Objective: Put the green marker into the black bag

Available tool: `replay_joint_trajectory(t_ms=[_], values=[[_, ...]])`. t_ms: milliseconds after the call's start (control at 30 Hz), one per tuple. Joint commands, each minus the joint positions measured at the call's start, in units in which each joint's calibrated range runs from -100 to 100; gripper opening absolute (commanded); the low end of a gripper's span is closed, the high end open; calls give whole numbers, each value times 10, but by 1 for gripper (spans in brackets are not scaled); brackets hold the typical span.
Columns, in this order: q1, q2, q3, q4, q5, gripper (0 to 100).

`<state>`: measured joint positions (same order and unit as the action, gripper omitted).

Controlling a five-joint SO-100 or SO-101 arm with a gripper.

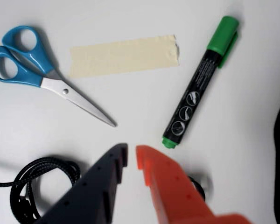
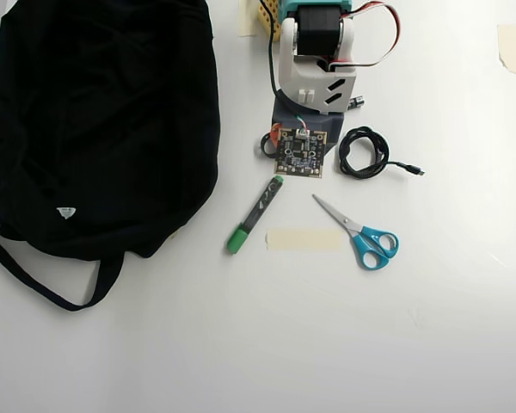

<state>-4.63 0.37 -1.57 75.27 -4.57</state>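
On the tabletop (image 2: 430,327), we see:
Green marker (image 1: 199,85): lies diagonal, cap toward upper right in wrist view.
Hand (image 1: 131,157): slightly parted, empty, touching nothing.

A hobby desk: white tabletop (image 2: 241,344) with scissors (image 2: 361,235), masking tape (image 2: 303,239), coiled cable (image 2: 364,153).

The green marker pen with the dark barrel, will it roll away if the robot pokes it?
Probably a little. The green-capped marker with the dark barrel looks round and lies flat on the smooth white table, so a sideways nudge could roll it. Its cap clip may stop it soon. It looks stiff and light, so the orange-and-dark gripper should lift it easily.
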Motion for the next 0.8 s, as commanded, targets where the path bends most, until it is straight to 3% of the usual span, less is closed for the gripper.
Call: replay_joint_trajectory(t_ms=[0, 367, 600, 767], values=[[-2, -9, -18, 3, 2, 2], [3, -5, -9, 3, -2, 3], [9, -5, 27, 4, -10, 13], [19, -4, 30, 18, -23, 14]])
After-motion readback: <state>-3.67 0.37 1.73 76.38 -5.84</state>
